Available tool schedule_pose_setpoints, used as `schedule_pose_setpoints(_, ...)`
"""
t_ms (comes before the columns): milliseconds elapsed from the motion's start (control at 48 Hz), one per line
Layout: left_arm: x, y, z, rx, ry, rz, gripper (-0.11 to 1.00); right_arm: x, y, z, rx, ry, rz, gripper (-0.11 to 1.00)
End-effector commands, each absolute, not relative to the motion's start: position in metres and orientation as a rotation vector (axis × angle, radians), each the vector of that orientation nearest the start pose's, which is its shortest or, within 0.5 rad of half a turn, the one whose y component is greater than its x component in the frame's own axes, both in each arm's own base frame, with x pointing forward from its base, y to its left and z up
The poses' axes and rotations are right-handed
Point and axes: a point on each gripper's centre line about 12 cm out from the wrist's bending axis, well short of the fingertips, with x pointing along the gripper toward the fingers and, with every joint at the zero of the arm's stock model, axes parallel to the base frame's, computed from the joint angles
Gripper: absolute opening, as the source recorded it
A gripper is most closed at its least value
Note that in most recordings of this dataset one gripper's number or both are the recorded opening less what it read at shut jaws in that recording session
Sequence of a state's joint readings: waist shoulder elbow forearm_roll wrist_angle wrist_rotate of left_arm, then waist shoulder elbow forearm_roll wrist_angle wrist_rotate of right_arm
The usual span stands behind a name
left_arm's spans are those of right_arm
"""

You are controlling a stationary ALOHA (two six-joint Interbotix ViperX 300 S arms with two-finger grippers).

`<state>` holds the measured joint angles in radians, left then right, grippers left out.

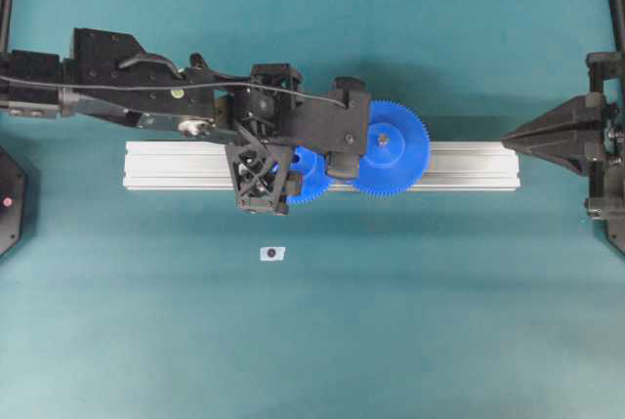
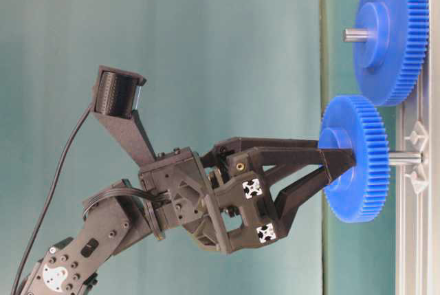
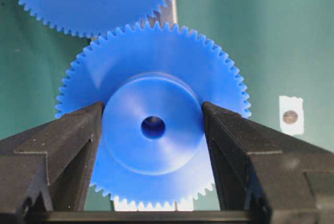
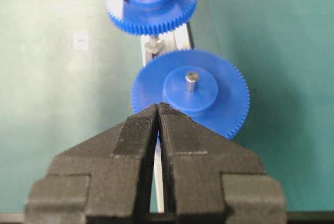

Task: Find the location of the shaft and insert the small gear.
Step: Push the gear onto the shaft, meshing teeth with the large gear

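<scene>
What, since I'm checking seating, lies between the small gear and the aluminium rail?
In the table-level view, a short bare stretch of the shaft shows between the small gear and the rail; nothing else lies there.

The small gear (image 3: 153, 130) was smooth blue plastic with a soft sheen, as was the larger gear (image 4: 190, 91). The shaft (image 2: 404, 159) looked like bare grey metal, the rail (image 1: 469, 167) ribbed silvery aluminium. The left hand (image 3: 153, 145) had matt black plastic fingers (image 3: 62, 151); the desk (image 1: 410, 321) was dull teal.
</scene>
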<state>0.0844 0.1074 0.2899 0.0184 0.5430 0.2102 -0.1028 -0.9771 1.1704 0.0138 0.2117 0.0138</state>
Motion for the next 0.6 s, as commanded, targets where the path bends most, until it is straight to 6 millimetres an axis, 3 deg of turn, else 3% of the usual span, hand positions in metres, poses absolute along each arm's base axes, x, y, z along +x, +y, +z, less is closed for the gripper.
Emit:
schedule_pose_setpoints(0, 0.439, 0.040, 0.227, 0.177, 0.892, -0.008, 0.78, 0.188, -0.019, 0.244, 0.057, 0.392, -0.107, 0.10)
schedule_pose_setpoints(62, 0.439, 0.041, 0.228, 0.177, 0.889, -0.007, 0.83, 0.189, -0.019, 0.244, 0.057, 0.390, -0.107, 0.11)
schedule_pose_setpoints(312, 0.441, 0.041, 0.234, 0.178, 0.877, -0.004, 0.82, 0.189, -0.019, 0.244, 0.060, 0.390, -0.108, 0.10)
schedule_pose_setpoints(583, 0.439, 0.043, 0.270, 0.185, 0.797, 0.008, 0.82, 0.189, -0.019, 0.244, 0.062, 0.389, -0.108, 0.10)
